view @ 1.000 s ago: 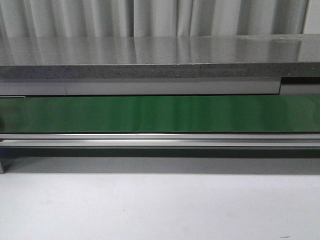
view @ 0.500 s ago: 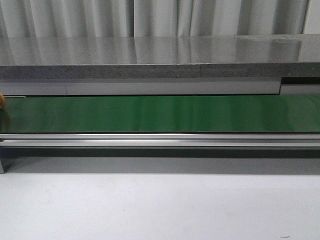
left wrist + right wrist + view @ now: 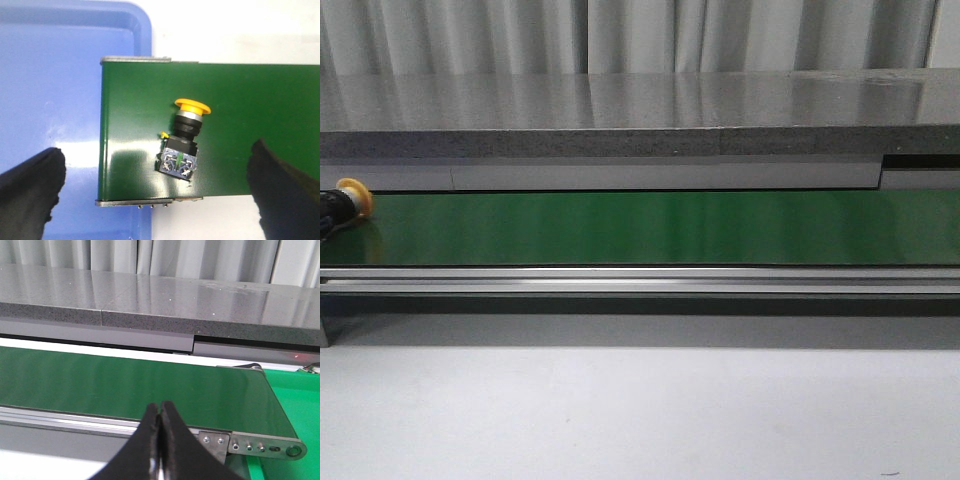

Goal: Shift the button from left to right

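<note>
The button (image 3: 182,142) lies on its side on the green conveyor belt (image 3: 250,100) near the belt's end, orange-yellow cap pointing away from its dark boxy base. It also shows at the far left edge of the front view (image 3: 348,203). My left gripper (image 3: 155,187) hangs above the button, open wide, its black fingers (image 3: 30,190) apart on either side and touching nothing. My right gripper (image 3: 160,422) is shut and empty in front of the belt's right end (image 3: 150,385).
A blue tray (image 3: 50,100) lies under the belt's left end. A green tray (image 3: 295,400) sits beyond the belt's right end. A grey stone shelf (image 3: 640,110) runs behind the belt. A metal rail (image 3: 640,280) runs along its front.
The button has come into the front view at the left edge and moved rightward along the belt; earlier the belt there was bare.
</note>
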Robot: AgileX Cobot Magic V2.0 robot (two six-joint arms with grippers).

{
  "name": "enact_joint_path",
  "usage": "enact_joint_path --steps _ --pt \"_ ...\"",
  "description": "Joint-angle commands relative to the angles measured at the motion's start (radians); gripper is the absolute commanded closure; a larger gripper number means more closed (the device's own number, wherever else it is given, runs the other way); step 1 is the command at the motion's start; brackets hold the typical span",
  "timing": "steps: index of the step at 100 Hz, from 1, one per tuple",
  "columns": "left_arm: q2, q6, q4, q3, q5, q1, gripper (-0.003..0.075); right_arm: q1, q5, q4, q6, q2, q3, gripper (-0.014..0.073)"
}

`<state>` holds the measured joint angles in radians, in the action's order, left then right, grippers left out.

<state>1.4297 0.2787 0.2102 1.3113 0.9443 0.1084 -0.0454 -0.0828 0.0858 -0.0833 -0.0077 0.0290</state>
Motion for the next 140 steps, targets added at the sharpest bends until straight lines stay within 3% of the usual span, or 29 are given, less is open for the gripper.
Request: enact_joint_path --steps 1,30,47,70,91,119,131,140 --pt "-0.135 0.017 0.04 -0.023 -0.079 -0.005 0.0024 -0.002 0.088 -0.009 -0.002 -0.018 0.0 0.0661" --pt "-0.559 0.08 0.101 -0.351 -0.345 -0.038 0.0024 -0.002 0.088 -0.009 -0.002 -0.018 0.0 0.0661" --pt "-0.804 0.082 0.091 -0.578 -0.5 -0.101 0.0024 -0.002 0.088 -0.009 -0.002 -0.018 0.0 0.0661" --pt "-1.052 0.082 0.044 -0.843 -0.68 -0.105 0.0024 -0.002 0.088 -0.009 -0.002 -0.018 0.0 0.0661" --pt "-1.096 0.082 0.044 -1.003 -0.917 -0.105 0.0024 -0.002 0.088 -0.009 -0.002 -0.018 0.0 0.0661" --pt "-1.096 0.082 0.085 -1.072 -0.957 -0.105 0.0031 -0.002 0.088 -0.009 -0.002 -0.018 0.0 0.0661" --pt "-1.096 0.082 0.124 -1.074 -0.954 -0.105 0.009 -0.002 0.088 -0.009 -0.002 -0.018 0.0 0.0661" --pt "-1.096 0.082 0.18 -1.074 -0.953 -0.105 0.0176 -0.002 0.088 -0.009 -0.002 -0.018 0.0 0.0661"
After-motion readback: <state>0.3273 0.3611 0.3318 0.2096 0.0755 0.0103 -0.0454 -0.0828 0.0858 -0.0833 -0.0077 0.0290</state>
